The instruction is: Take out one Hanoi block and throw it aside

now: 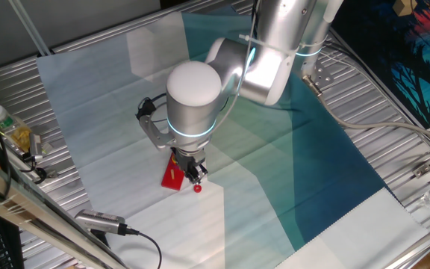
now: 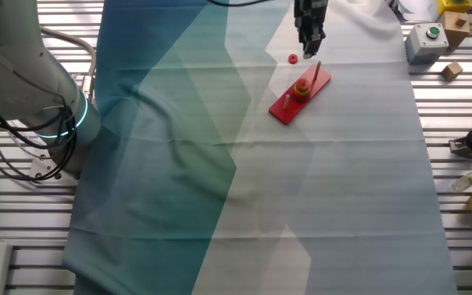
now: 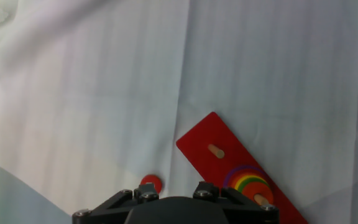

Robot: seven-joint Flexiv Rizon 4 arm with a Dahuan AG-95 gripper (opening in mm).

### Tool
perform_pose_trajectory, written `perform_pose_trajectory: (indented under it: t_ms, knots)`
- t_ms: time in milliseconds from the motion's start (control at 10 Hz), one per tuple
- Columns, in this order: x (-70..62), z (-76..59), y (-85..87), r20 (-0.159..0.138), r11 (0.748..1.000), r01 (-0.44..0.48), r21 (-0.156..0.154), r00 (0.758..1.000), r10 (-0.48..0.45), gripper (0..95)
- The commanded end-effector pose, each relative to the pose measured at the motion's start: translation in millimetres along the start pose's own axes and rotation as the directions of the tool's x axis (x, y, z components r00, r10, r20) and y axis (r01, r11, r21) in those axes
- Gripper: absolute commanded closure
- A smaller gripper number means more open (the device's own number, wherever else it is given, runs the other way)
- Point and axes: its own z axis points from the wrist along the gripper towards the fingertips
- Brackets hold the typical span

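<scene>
The Hanoi block (image 3: 150, 184), a tiny red disc, was seen lying on the white cloth (image 3: 92, 106) that covered the desk (image 1: 394, 134), just beside the long edge of the red peg board (image 3: 207, 146) and clear of its pegs. In the hand view it sat at the lower edge, near the pincer's housing; in the other fixed view it (image 2: 292, 58) lay near the pincer (image 2: 308, 51), apart from the board (image 2: 299, 96).

It was judged to be light, rigid and smooth, apt to roll or skid if nudged, and unlikely to break. Because of its small size, a hold across its rim, with the fingers set squarely on opposite sides, was judged the safest.

Nothing was seen between the fingers, so the block was not held; whether the pincer was spread or pressed together could not be told from any view. A stack of coloured rings (image 3: 248, 180) was left on one peg of the board, and another peg (image 3: 215, 150) stood bare. The block was judged to be already off the board.
</scene>
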Motion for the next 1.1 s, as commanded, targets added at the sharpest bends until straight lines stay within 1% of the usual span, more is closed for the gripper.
perform_pose_trajectory:
  t_ms: [100, 200, 300, 400, 500, 600, 800, 900, 1100]
  knots:
    - [-4.1, -8.7, -0.6, -0.002, 1.000, 0.000, -0.003, 1.000, 0.000, 57.0]
    - [-5.3, -12.2, -1.1, -0.003, 1.000, -0.002, -0.003, 1.000, 0.002, 57.0]
    - [-7.8, -21.0, -2.4, -0.005, 1.000, 0.000, -0.005, 1.000, 0.000, 57.0]
    - [-9.2, -26.6, -3.0, -0.006, 1.000, 0.002, -0.003, 1.000, -0.002, 57.0]
    - [-10.9, -34.7, -3.9, -0.006, 1.000, 0.004, -0.003, 1.000, -0.004, 57.0]
    - [-12.8, -46.2, -5.0, -0.005, 1.000, 0.005, 0.000, 1.000, -0.005, 57.0]
    - [-14.2, -59.7, -6.0, -0.007, 1.000, 0.008, 0.001, 1.000, -0.008, 57.0]
    - [-14.5, -65.1, -6.2, -0.009, 1.000, 0.008, 0.001, 1.000, -0.008, 76.0]
    - [-14.7, -76.2, -6.3, -0.013, 1.000, 0.018, 0.006, 1.000, -0.018, 76.0]
